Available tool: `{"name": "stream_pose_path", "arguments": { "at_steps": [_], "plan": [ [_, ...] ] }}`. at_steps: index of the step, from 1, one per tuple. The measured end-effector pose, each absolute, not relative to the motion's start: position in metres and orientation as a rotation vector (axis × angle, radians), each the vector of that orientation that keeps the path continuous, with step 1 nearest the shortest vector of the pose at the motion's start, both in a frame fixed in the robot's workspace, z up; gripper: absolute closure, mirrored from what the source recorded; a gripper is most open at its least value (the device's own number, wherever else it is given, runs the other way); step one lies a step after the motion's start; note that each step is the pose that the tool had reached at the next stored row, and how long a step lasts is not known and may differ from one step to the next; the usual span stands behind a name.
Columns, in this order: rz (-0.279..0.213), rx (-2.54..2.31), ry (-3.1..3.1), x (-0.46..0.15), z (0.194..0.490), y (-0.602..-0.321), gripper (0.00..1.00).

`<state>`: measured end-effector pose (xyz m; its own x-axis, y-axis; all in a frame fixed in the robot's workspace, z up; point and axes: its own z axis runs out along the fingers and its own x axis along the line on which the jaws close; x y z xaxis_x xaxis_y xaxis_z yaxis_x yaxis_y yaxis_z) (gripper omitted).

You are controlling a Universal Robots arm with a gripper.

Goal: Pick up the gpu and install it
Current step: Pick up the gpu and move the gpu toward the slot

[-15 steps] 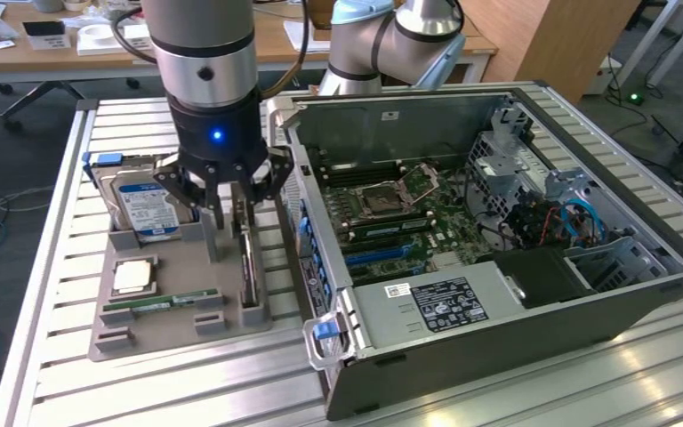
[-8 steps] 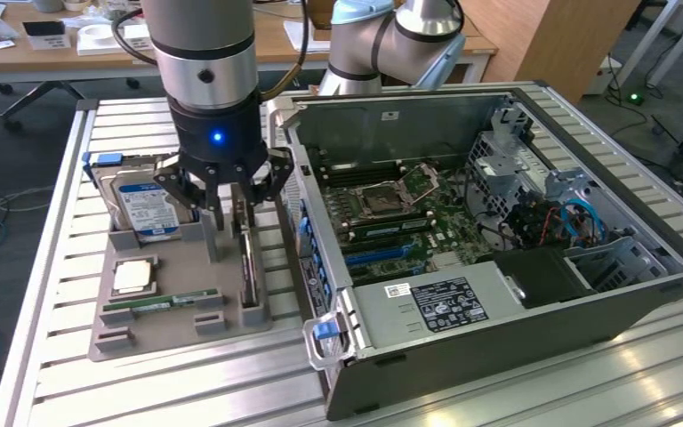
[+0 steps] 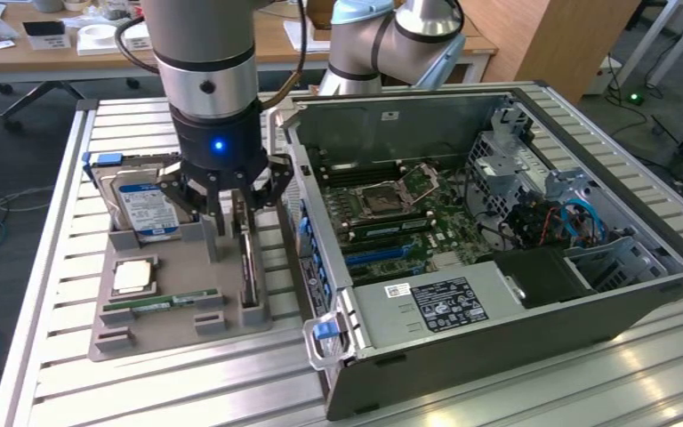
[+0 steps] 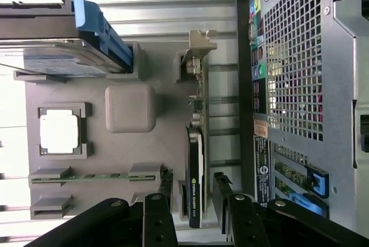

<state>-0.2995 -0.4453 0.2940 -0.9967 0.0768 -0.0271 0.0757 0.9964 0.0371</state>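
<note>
The gpu (image 3: 248, 276) (image 4: 195, 169) stands on its long edge in a slot at the side of the grey holder tray (image 3: 164, 336) (image 4: 167, 143) nearest the computer case. Its black face and green board are seen edge-on, and its silver bracket (image 4: 199, 48) is at the far end. My gripper (image 3: 241, 222) (image 4: 193, 198) hangs open right over the card's near end. One finger (image 4: 164, 198) is on each side of the card, and there is a gap between the fingers and the card.
The tray also holds a hard drive with a blue label (image 3: 140, 206) (image 4: 57, 56), a CPU (image 3: 135, 276) (image 4: 57, 131) and a RAM stick (image 3: 161, 302) (image 4: 92, 176). The open computer case (image 3: 626, 294) (image 4: 300, 74), its motherboard (image 3: 389, 222) exposed, lies right beside the tray.
</note>
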Motion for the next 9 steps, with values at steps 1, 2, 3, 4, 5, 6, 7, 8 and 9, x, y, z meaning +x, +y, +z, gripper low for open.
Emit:
{"name": "stream_pose_path", "arguments": {
  "at_steps": [1, 2, 3, 4, 5, 6, 7, 8, 9],
  "plan": [
    [0.056, 0.119, 3.11, -0.2995, 0.2925, -0.4453, 0.58],
    [0.055, 0.119, 3.11, -0.2995, 0.2912, -0.4453, 0.58],
    [0.055, 0.119, 3.11, -0.2995, 0.2899, -0.4453, 0.58],
    [0.054, 0.119, 3.11, -0.2995, 0.2886, -0.4453, 0.58],
    [0.054, 0.119, 3.11, -0.2995, 0.2874, -0.4453, 0.58],
    [0.054, 0.119, 3.11, -0.2995, 0.2863, -0.4453, 0.58],
    [0.053, 0.119, 3.11, -0.2995, 0.2857, -0.4453, 0.58],
    [0.052, 0.119, 3.111, -0.2995, 0.2857, -0.4453, 0.58],
    [0.052, 0.119, 3.111, -0.2996, 0.2857, -0.4453, 0.58]
  ]
}}
